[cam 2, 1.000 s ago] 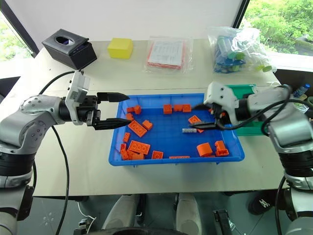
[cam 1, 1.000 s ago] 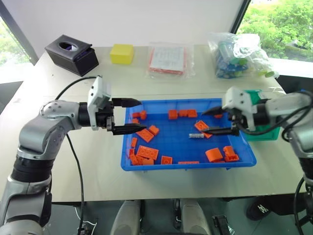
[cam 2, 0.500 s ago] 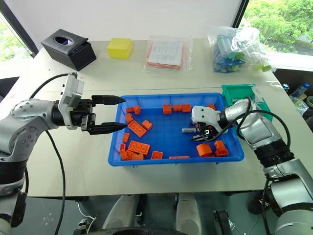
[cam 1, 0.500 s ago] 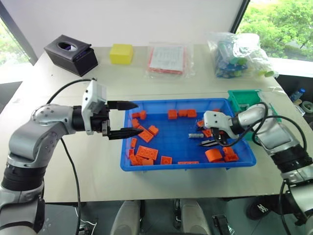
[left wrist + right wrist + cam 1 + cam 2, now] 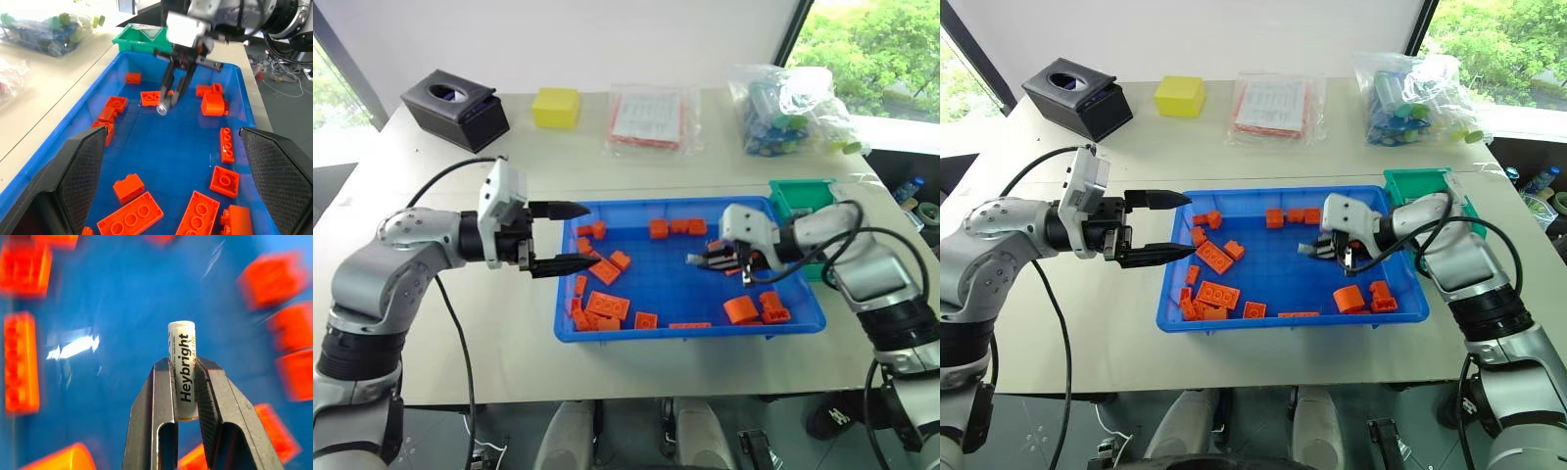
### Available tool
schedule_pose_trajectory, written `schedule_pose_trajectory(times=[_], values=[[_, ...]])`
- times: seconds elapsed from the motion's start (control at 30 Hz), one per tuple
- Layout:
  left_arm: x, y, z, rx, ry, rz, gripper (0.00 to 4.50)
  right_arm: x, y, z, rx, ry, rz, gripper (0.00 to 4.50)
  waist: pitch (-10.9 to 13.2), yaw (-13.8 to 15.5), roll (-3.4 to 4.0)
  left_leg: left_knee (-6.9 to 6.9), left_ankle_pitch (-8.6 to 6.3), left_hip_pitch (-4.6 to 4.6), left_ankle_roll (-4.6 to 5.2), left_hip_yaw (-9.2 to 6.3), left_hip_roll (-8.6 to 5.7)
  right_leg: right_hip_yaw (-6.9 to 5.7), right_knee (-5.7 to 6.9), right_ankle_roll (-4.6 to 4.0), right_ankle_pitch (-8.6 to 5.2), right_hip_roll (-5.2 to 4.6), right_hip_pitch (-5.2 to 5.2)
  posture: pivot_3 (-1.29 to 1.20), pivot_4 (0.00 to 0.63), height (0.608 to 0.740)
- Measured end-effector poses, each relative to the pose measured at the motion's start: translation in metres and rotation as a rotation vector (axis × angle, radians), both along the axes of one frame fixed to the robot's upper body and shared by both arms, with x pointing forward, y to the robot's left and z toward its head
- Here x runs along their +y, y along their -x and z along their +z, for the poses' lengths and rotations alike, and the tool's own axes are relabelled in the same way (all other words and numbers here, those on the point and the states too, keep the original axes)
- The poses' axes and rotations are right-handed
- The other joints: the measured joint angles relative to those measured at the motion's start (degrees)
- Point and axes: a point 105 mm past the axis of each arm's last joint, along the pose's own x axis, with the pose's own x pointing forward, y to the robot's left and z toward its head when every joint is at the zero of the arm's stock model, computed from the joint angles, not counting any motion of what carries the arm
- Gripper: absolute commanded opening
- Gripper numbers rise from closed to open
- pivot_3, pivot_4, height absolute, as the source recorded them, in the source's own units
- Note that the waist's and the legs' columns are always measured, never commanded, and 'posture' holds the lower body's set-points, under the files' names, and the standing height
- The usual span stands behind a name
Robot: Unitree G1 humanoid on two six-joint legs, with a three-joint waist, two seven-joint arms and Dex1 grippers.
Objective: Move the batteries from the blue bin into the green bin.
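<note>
Since half a second ago the right gripper has lifted off the tray floor with a small silver-grey cylindrical battery pinched between its two black fingers, and the battery that lay on the blue floor beside it then is gone from that spot; the battery pokes out past the fingertips, its label reading "Heybright"; it hangs just above the floor of the wide, shallow bright-blue plastic bin, toward three o'clock of the bin's centre; the small, deeper green plastic bin stands just beside the blue bin's far right corner, at about two o'clock from the held battery; scattered orange toy building bricks lie across the blue floor, thickest at the nine o'clock end; the left gripper hovers over the blue bin's left rim, pointing toward three o'clock, its fingers spread apart and holding nothing; a black tissue box sits on the pale table at eleven o'clock.
</note>
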Motion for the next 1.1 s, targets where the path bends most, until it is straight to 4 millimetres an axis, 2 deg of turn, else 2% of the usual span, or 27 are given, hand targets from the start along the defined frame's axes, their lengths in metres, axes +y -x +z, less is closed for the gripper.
schedule_pose_trajectory(times=[0.1,0.2,0.3,0.37,0.47,0.5,0.67,0.73,0.83,0.97,1.03,1.1], values=[[-0.001,0.000,-0.001,0.006,0.002,-0.006,4.50,-0.025,-0.012,0.029,-0.095,-0.096,-0.209,0.04,0.00,0.17,0.00,0.00,0.00,-0.02,0.00,0.03,-0.03,0.00,-0.02,0.00,0.00,-0.02,0.00,0.00,0.150,0.692],[0.000,-0.001,-0.003,0.013,0.004,-0.008,4.50,-0.072,-0.020,0.055,-0.182,-0.152,-0.475,0.04,0.00,0.22,0.00,0.00,0.00,-0.05,0.00,0.12,-0.06,-0.01,-0.03,0.00,0.00,-0.05,-0.01,0.00,0.150,0.692],[-0.001,-0.002,-0.003,0.018,0.011,-0.011,4.50,-0.113,-0.016,0.063,-0.202,-0.157,-0.663,0.04,0.00,0.17,0.00,-0.01,0.00,-0.05,0.00,0.13,-0.05,-0.02,-0.03,-0.01,0.00,-0.03,-0.01,0.00,0.150,0.692],[-0.001,-0.004,-0.003,0.015,0.017,-0.016,4.50,-0.135,-0.009,0.051,-0.168,-0.140,-0.763,0.04,0.00,0.04,-0.01,-0.02,0.00,-0.04,0.01,0.15,-0.04,-0.02,-0.02,-0.01,-0.01,-0.03,0.00,0.00,0.150,0.692],[-0.008,-0.005,-0.004,0.017,0.019,-0.045,4.50,-0.144,-0.005,0.031,-0.110,-0.129,-0.822,0.04,-0.01,-0.35,0.00,-0.01,0.00,0.01,0.01,0.22,-0.02,0.01,0.02,-0.01,0.00,-0.04,-0.01,0.00,0.150,0.692],[-0.010,-0.005,-0.004,0.020,0.018,-0.052,4.50,-0.144,-0.005,0.026,-0.093,-0.139,-0.835,1.04,-0.01,-0.48,0.01,0.00,0.00,0.01,0.01,0.23,-0.01,0.02,0.03,-0.01,0.00,-0.03,-0.01,0.00,0.150,0.692],[-0.011,-0.008,-0.002,0.014,0.023,-0.064,4.50,-0.146,-0.006,0.023,-0.098,-0.168,-0.865,3.38,-0.01,-0.43,0.01,0.00,0.00,0.02,0.01,0.21,0.00,0.03,0.06,-0.01,0.00,-0.02,-0.01,0.00,0.150,0.692],[-0.011,-0.009,-0.001,0.010,0.024,-0.065,4.50,-0.151,-0.002,0.024,-0.115,-0.179,-0.874,3.38,-0.01,-0.12,0.01,0.00,0.00,0.00,0.01,0.21,-0.01,0.02,0.05,0.00,0.00,-0.02,-0.01,0.00,0.150,0.692],[-0.009,-0.011,-0.002,0.014,0.021,-0.055,4.50,-0.159,0.016,0.021,-0.100,-0.202,-0.849,3.38,-0.01,0.50,0.01,0.00,-0.01,-0.07,0.03,0.13,-0.05,-0.02,0.03,0.03,-0.03,-0.04,-0.01,0.00,0.150,0.692],[0.001,-0.011,-0.009,0.039,0.003,-0.021,4.50,-0.163,0.054,0.021,-0.060,-0.216,-0.750,3.38,-0.01,0.49,0.01,-0.01,-0.05,-0.03,0.09,0.15,-0.02,-0.02,-0.03,0.04,-0.03,-0.02,0.04,0.00,0.150,0.692],[0.009,-0.011,-0.013,0.054,-0.013,0.004,4.50,-0.164,0.080,0.026,-0.054,-0.221,-0.670,3.38,-0.01,0.07,0.01,-0.01,-0.05,0.05,0.09,0.15,-0.01,-0.02,-0.04,0.04,-0.04,-0.02,0.12,0.00,0.150,0.692],[0.015,-0.011,-0.012,0.057,-0.013,0.023,4.50,-0.169,0.094,0.030,-0.063,-0.194,-0.631,3.38,-0.01,-0.04,0.01,-0.01,-0.05,0.14,0.09,0.14,0.02,-0.02,-0.10,0.17,-0.12,-0.02,0.16,0.00,0.150,0.692]])
